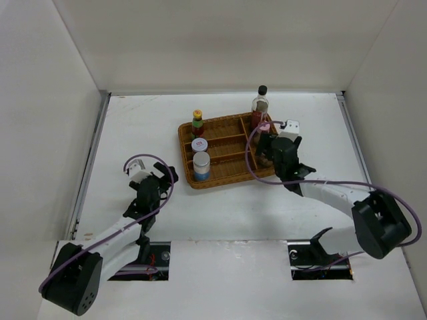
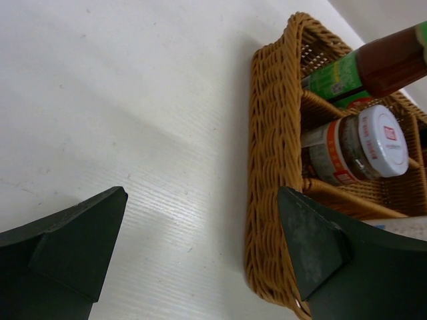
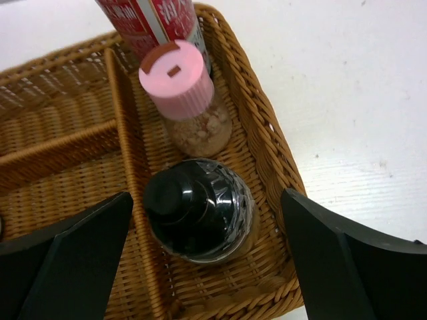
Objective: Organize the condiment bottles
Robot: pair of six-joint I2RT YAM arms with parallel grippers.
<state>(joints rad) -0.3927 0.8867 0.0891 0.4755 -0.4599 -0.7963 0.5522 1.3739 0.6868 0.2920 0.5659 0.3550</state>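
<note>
The wicker tray (image 1: 220, 175) holds the condiment bottles. Its left column carries a green-red bottle (image 1: 197, 123), a white-lidded jar (image 1: 199, 144) and a blue-label shaker (image 1: 201, 167). In the right column stand a tall dark-sauce bottle (image 1: 260, 101) and a pink-lidded shaker (image 1: 265, 126). The small black-capped bottle (image 3: 200, 210) stands upright in the tray's near right corner, in front of the pink-lidded shaker (image 3: 179, 83). My right gripper (image 3: 207, 200) is open above it, one finger on each side with gaps showing. My left gripper (image 2: 202, 197) is open over bare table beside the tray (image 2: 270, 133).
White walls enclose the table on the left, back and right. The tray's middle compartments (image 3: 60, 113) hold nothing. The green-red bottle (image 2: 347, 73) and white-lidded jar (image 2: 363, 147) show just past the left gripper's right finger.
</note>
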